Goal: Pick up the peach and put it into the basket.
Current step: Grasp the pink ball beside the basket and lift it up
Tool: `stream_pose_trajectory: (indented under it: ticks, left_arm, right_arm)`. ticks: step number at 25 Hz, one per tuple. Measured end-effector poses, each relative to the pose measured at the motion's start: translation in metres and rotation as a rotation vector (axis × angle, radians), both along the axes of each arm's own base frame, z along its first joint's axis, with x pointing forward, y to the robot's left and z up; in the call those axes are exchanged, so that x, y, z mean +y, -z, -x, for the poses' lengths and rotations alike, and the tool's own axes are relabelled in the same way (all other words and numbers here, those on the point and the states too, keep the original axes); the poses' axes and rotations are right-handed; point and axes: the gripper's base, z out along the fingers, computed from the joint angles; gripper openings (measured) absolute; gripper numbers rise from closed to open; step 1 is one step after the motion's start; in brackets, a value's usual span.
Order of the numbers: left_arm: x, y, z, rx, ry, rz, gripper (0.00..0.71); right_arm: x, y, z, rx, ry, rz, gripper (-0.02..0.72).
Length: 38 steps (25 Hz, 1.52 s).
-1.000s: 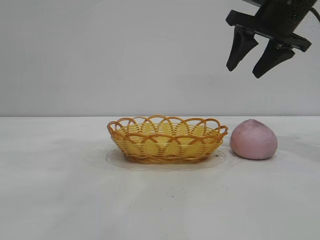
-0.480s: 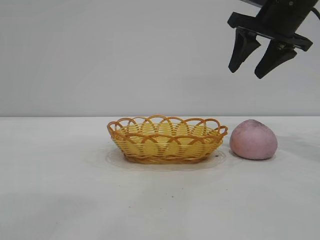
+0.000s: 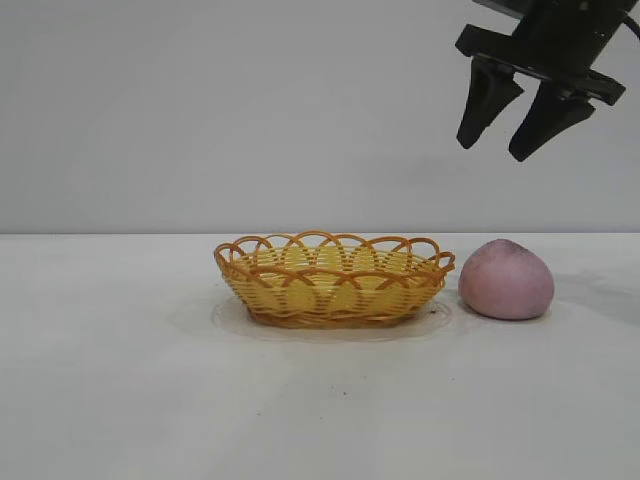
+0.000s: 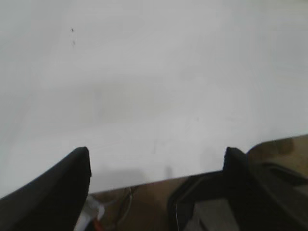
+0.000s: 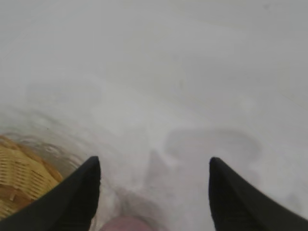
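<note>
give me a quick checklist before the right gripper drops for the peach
1. Right gripper open and empty: ok.
2. Peach resting free on the table, beside the basket: ok.
3. Gripper over the peach: ok in the exterior view; depth cannot tell.
4. Basket empty and upright: ok.
5. Left gripper open, over bare table away from the work: ok.
</note>
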Motion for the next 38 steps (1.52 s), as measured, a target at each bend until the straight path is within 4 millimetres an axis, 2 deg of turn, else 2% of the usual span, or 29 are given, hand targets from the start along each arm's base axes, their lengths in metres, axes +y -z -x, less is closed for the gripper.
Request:
stream_pose_trajectory:
  ticks: [2, 6, 10, 11, 12, 23, 34, 38]
  left_arm:
    - [0.000, 0.002, 0.010, -0.072, -0.001, 0.001, 0.504]
    - [0.000, 0.000, 0.028, -0.201, 0.001, 0.001, 0.504]
    - [0.000, 0.001, 0.034, -0.244, -0.001, 0.003, 0.504]
    - [0.000, 0.001, 0.034, -0.245, -0.001, 0.003, 0.504]
    - [0.000, 0.001, 0.034, -0.245, -0.001, 0.003, 0.504]
    - [0.000, 0.001, 0.034, -0.245, -0.001, 0.003, 0.504]
    - [0.000, 0.001, 0.033, -0.245, -0.087, -0.006, 0.504]
    - [0.000, 0.001, 0.033, -0.245, -0.084, -0.006, 0.504]
  right_arm:
    - [-0.002, -0.003, 0.002, -0.004, -0.022, 0.030, 0.421]
    - [-0.004, -0.021, 0.011, -0.030, -0.060, 0.066, 0.421]
    - [-0.006, -0.034, 0.023, 0.001, -0.112, 0.092, 0.421]
    - [-0.006, -0.035, 0.025, 0.019, -0.125, 0.095, 0.367]
    - [-0.006, -0.035, 0.028, 0.036, -0.137, 0.099, 0.347]
    - [-0.008, -0.034, 0.034, 0.086, -0.168, 0.124, 0.361]
    - [-0.011, -0.032, 0.037, 0.156, -0.117, 0.143, 0.361]
    - [-0.001, -0.031, 0.034, 0.191, -0.143, 0.162, 0.361]
